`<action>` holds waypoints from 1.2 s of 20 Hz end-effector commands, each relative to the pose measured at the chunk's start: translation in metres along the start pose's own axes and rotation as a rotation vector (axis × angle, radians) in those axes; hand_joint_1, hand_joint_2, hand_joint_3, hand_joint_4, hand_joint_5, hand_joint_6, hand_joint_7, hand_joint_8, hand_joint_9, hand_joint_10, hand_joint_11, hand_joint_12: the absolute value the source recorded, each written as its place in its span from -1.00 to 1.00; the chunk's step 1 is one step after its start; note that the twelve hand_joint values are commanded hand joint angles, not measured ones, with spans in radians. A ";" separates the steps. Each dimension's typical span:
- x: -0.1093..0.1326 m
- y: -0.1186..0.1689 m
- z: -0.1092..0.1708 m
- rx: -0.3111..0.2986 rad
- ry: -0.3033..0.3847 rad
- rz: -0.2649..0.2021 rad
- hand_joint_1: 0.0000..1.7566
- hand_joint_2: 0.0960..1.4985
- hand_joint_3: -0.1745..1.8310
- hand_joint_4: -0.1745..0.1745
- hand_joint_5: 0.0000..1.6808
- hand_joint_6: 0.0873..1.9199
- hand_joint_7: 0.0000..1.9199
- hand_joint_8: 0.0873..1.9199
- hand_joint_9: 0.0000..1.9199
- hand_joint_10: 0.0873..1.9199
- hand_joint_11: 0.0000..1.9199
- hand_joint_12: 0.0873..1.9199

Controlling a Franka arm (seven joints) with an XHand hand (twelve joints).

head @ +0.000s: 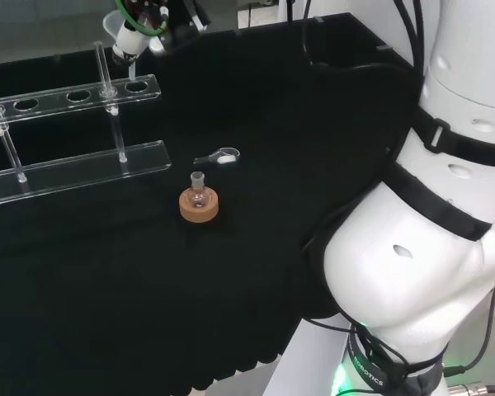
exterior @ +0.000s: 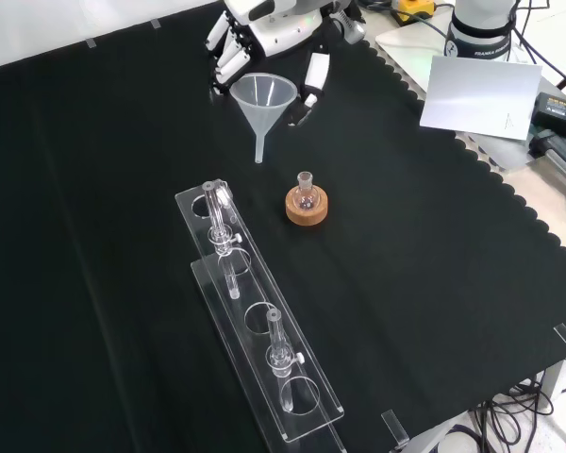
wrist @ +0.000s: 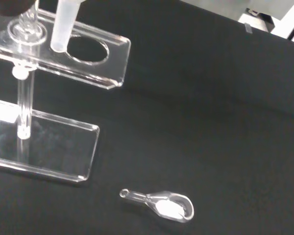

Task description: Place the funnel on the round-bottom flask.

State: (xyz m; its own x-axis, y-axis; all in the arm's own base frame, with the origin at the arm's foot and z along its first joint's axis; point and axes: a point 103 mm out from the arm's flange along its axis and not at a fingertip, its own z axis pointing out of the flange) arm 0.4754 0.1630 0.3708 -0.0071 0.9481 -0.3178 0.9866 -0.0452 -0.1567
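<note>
The robot hand (exterior: 264,33) gripped the funnel (exterior: 263,100) above the tabletop, beside the rack (exterior: 264,326). Carrying appeared underway; next, its stem needed lining up over the round-bottom flask (exterior: 306,192) neck.

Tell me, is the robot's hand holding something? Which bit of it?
Yes. The hand holds the clear funnel up by its wide top rim, on the far side, with the stem pointing down above the cloth. Exactly how the fingers sit there is hard to see.
</note>
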 end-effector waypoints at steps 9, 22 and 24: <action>0.000 -0.069 0.088 0.120 -0.061 0.095 -0.13 -0.05 -0.31 -0.24 -0.09 -0.23 -0.11 -0.18 0.18 -0.54 -0.21 0.25; -0.004 -0.073 0.129 0.133 -0.038 0.119 -0.12 -0.06 -0.31 -0.23 -0.09 -0.22 -0.11 -0.18 0.18 -0.54 -0.21 0.25; -0.007 -0.072 0.134 0.145 -0.035 0.120 -0.12 -0.06 -0.31 -0.23 -0.09 -0.22 -0.11 -0.18 0.18 -0.54 -0.20 0.25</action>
State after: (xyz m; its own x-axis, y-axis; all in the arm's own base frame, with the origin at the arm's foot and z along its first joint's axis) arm 0.3828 0.1238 0.2634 0.0836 0.9198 -0.3834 0.9513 -0.1883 -0.2442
